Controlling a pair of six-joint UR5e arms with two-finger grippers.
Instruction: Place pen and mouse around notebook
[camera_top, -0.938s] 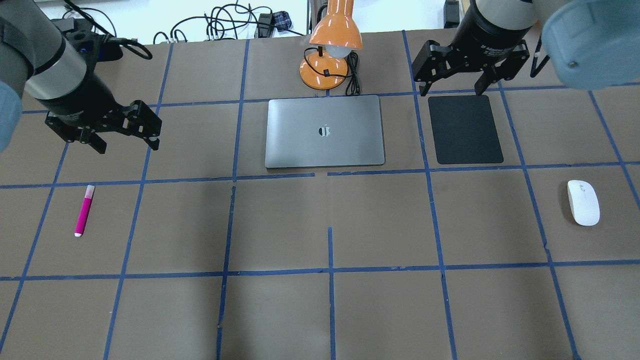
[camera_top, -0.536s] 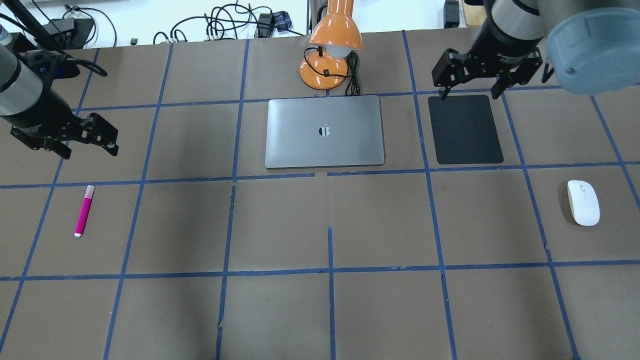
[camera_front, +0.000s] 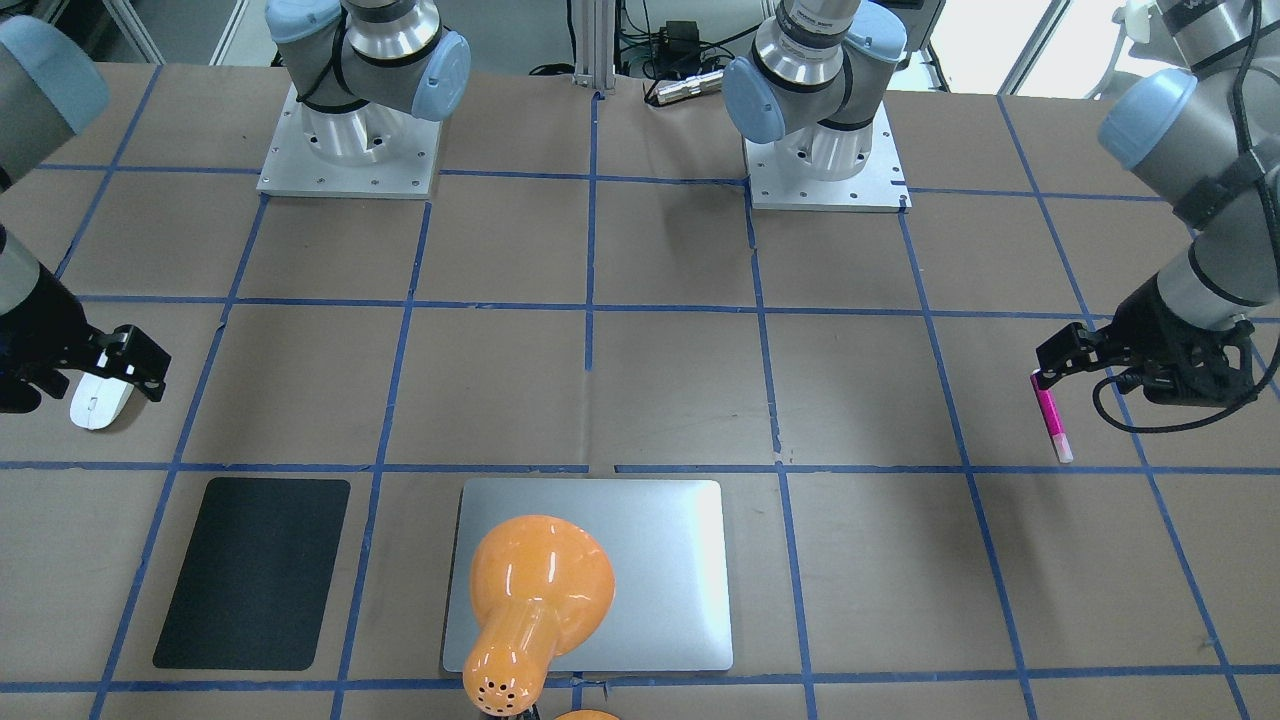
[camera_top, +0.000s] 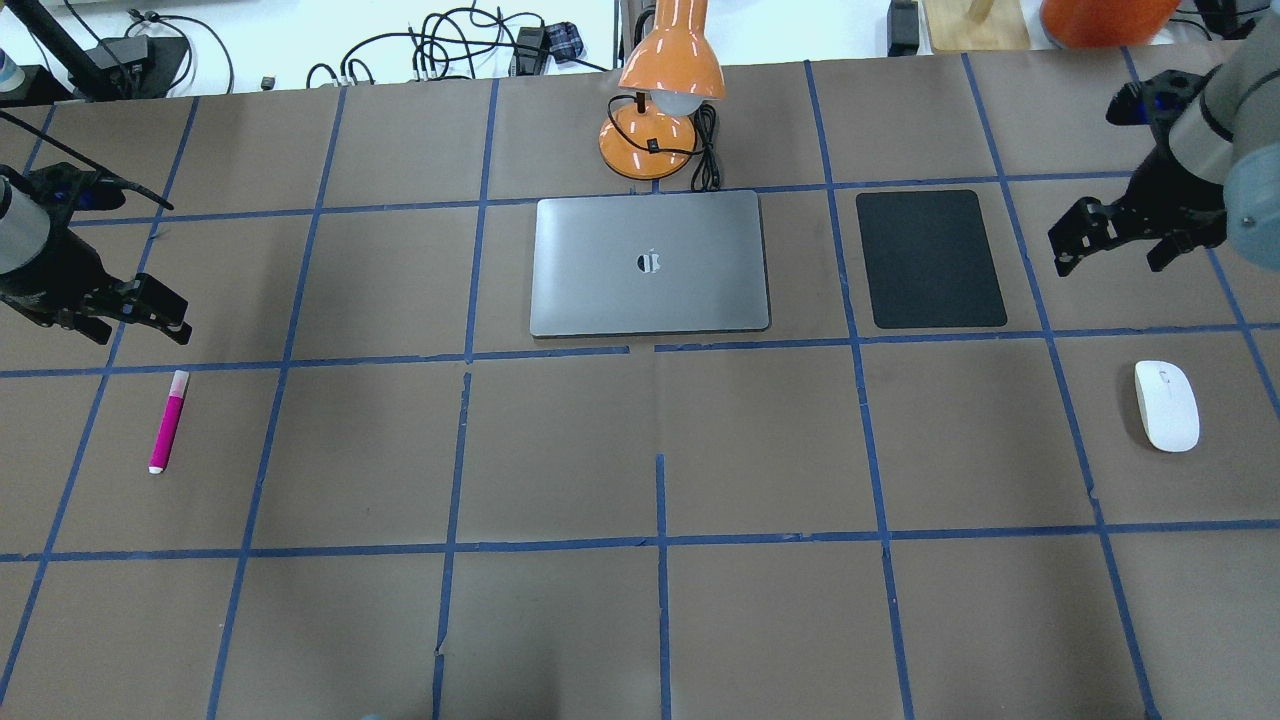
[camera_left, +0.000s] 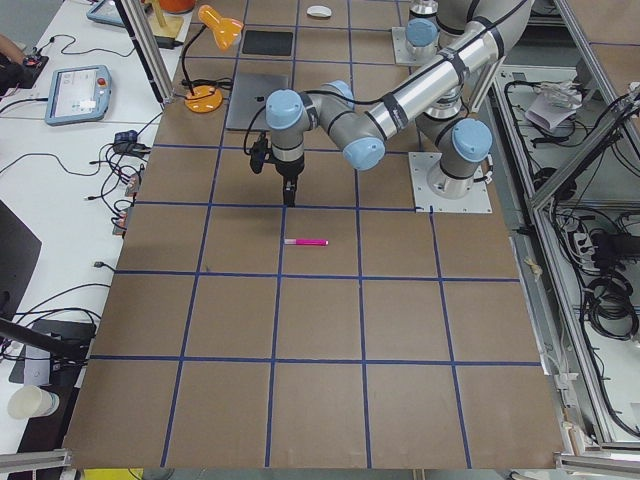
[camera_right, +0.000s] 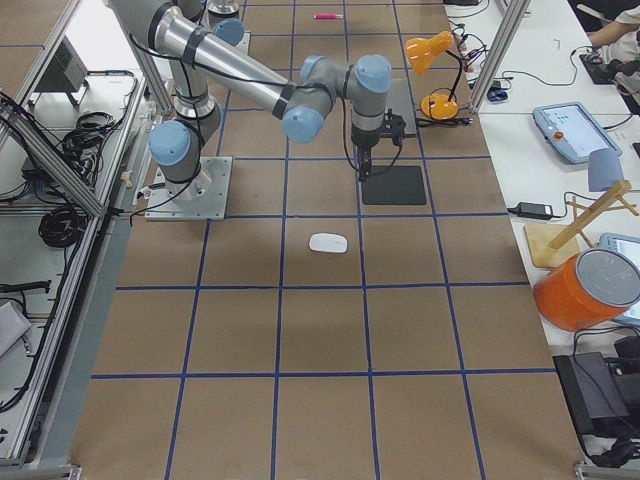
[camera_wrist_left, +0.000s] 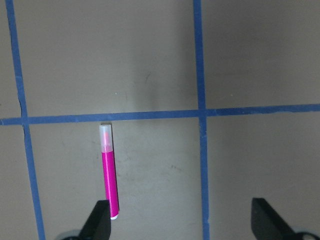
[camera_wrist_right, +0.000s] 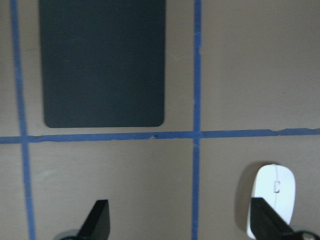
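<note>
The magenta pen (camera_top: 167, 421) lies on the table at the left, with its pale end toward the far side. My left gripper (camera_top: 140, 330) hovers open near it. In the left wrist view the pen (camera_wrist_left: 109, 172) sits by the left fingertip, not between the fingers. The white mouse (camera_top: 1166, 405) rests at the right. My right gripper (camera_top: 1110, 262) is open above the table, beyond the mouse, and holds nothing. In the right wrist view the mouse (camera_wrist_right: 272, 200) shows near the right fingertip. The silver notebook (camera_top: 650, 262) lies closed at centre back.
An orange desk lamp (camera_top: 665, 100) stands just behind the notebook, its cord beside it. A black pad (camera_top: 935, 258) lies flat right of the notebook. Cables run along the far table edge. Both arm bases (camera_front: 345, 150) are bolted on the robot's side.
Both arms swung outward. The left gripper moved left and down toward the pen. The right gripper left the black pad's far edge and moved right, toward the mouse's side.
</note>
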